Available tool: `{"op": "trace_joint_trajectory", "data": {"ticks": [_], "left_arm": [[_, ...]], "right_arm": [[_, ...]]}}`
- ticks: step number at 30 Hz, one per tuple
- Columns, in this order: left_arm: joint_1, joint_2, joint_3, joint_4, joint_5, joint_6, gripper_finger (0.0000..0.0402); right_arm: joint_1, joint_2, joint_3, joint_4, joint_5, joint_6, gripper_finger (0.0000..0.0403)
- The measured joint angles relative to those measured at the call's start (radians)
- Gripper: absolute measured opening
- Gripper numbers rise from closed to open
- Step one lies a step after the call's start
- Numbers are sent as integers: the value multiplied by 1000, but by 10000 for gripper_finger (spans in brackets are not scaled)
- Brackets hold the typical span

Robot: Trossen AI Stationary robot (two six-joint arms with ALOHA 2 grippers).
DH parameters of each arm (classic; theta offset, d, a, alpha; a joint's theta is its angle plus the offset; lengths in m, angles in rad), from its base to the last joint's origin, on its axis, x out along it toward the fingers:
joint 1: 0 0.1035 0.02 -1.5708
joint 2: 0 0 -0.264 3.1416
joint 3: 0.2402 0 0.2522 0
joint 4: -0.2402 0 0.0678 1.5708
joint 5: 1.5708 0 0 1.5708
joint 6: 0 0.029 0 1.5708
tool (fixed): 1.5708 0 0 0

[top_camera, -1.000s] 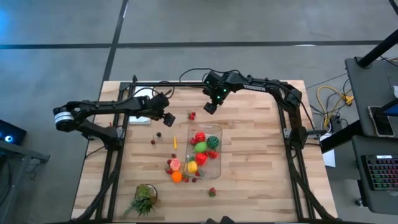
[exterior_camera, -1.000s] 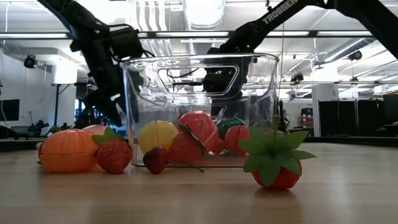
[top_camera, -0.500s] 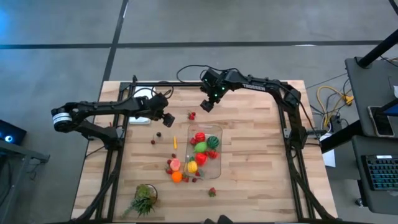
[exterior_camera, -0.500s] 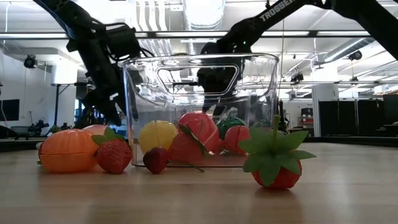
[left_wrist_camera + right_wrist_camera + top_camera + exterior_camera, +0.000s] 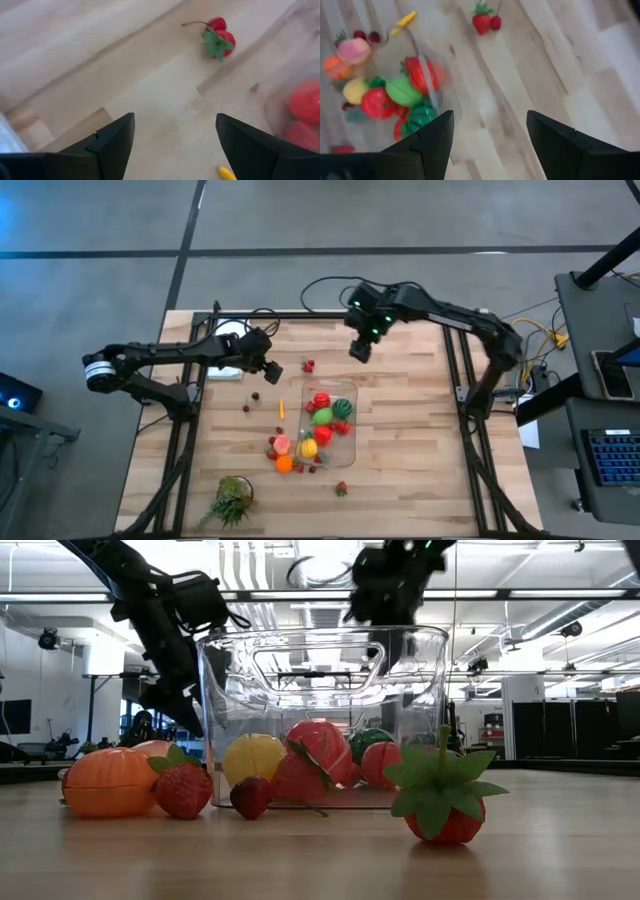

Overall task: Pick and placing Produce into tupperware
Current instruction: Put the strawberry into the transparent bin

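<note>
Both hands hang empty with fingers apart: left hand [image 5: 272,367] above bare tabletop [image 5: 420,450] beside the strawberry [image 5: 309,365], right hand [image 5: 359,352] raised past the tub's far end, nothing between its fingers in its wrist view. Neither grasps anything.

Tabletop: wooden, framed by the arms' black rails; it carries everything below.

Tub [image 5: 345,445]: clear, rectangular, near mid-table, long side running away from the low camera. Already holding several pieces, red [image 5: 320,401], green [image 5: 322,417], a striped melon [image 5: 343,408] and others, so the task looks partly done.

Leafy tuft [image 5: 232,500]: near the front left corner, well apart, not produce to be packed.

Loose produce: a cluster touching the tub's near left corner, pink [image 5: 282,444], orange [image 5: 284,464], red [image 5: 308,448]; one strawberry [image 5: 341,488] in front of the tub; a yellow sliver [image 5: 281,409] and small red bits [image 5: 246,408] to the left.

The far strawberry, lying just ahead of the left fingers [image 5: 112,145], seems the nearest next pick.
</note>
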Motion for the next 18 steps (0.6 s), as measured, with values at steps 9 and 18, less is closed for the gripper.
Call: {"op": "trace_joint_trajectory", "data": {"ticks": [9,18], "left_arm": [[-1,0,-1,0,-1,199,265],[-2,0,-2,21,0,315,265]], "right_arm": [[328,-344,-296,74,340,425,242],[801,-458,-543,164,489,1188,242]]}}
